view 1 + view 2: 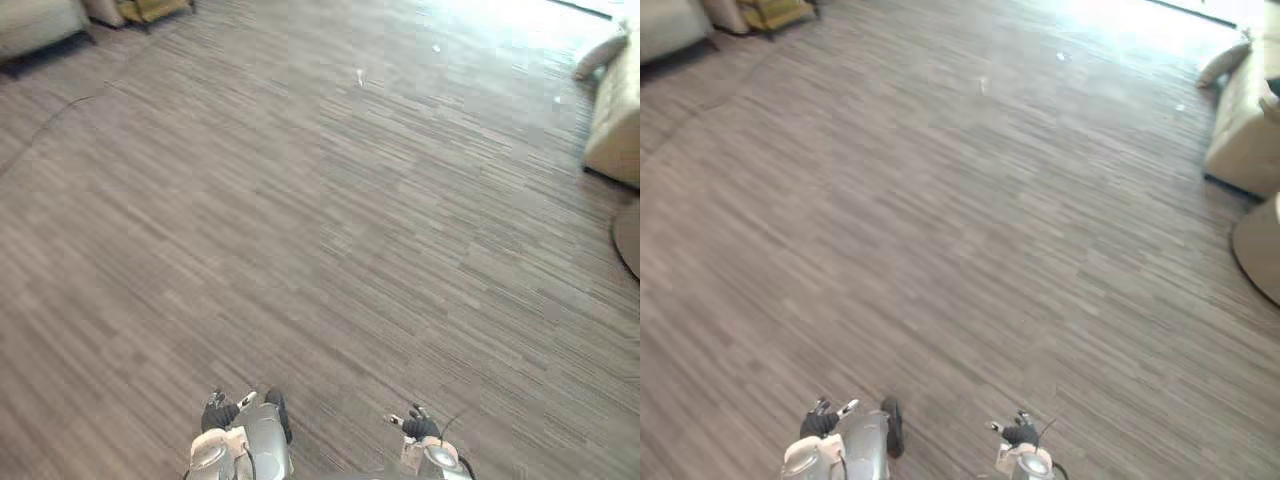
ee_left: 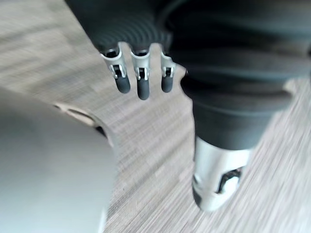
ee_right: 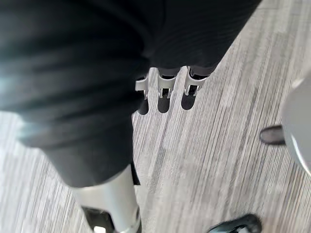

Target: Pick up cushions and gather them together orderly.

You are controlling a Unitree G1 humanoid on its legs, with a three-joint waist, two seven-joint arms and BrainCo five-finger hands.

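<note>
Beige fabric cushion (image 1: 600, 57) at two o'clock awaits pickup; left hand (image 2: 141, 82) and right hand (image 3: 164, 94) hang loose-fingered, empty.

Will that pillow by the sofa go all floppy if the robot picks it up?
Probably a bit floppy: the cushion looks plump and rounded, slumped beside the sofa. It is likely light for its size. Being soft and flattish, it shouldn't roll or break.

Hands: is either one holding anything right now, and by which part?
Nothing is held. The left hand and the right hand both hang relaxed and empty above the floor.
</note>
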